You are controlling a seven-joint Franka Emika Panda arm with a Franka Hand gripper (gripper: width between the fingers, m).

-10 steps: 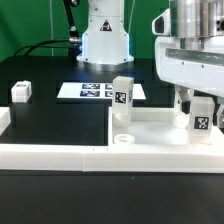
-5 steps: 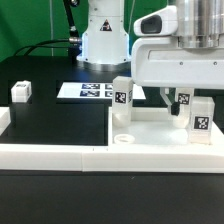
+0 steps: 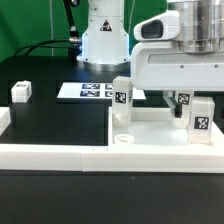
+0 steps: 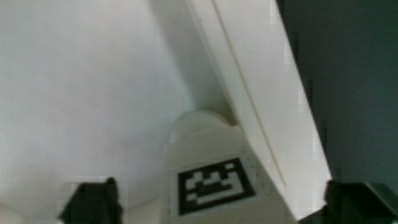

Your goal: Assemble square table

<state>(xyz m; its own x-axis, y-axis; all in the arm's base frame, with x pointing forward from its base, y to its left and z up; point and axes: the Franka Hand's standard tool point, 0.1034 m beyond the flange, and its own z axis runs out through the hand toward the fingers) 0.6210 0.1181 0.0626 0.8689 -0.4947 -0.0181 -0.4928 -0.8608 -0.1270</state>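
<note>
The white square tabletop (image 3: 152,128) lies at the exterior view's right, inside the corner of the low border wall. Three white tagged legs stand on it, one (image 3: 122,96) at its far left corner and two (image 3: 201,114) at the right. My gripper (image 3: 192,106) hangs over one of the right legs, with a dark finger (image 3: 183,100) just beside it. In the wrist view that leg (image 4: 214,180) stands against the tabletop's raised rim (image 4: 240,70), between my gripper's (image 4: 222,207) two fingers. A thin gap shows on each side, so the jaws stand open around it. Another leg (image 3: 21,92) lies far left on the black table.
The marker board (image 3: 92,91) lies flat behind the tabletop. The long white border wall (image 3: 55,152) runs along the front, with a short return (image 3: 4,122) at the left. The arm's white base (image 3: 104,40) stands at the back.
The hand has turned over the right legs since a second ago. It has barely shifted in the last half second. The legs and tabletop have not moved.
</note>
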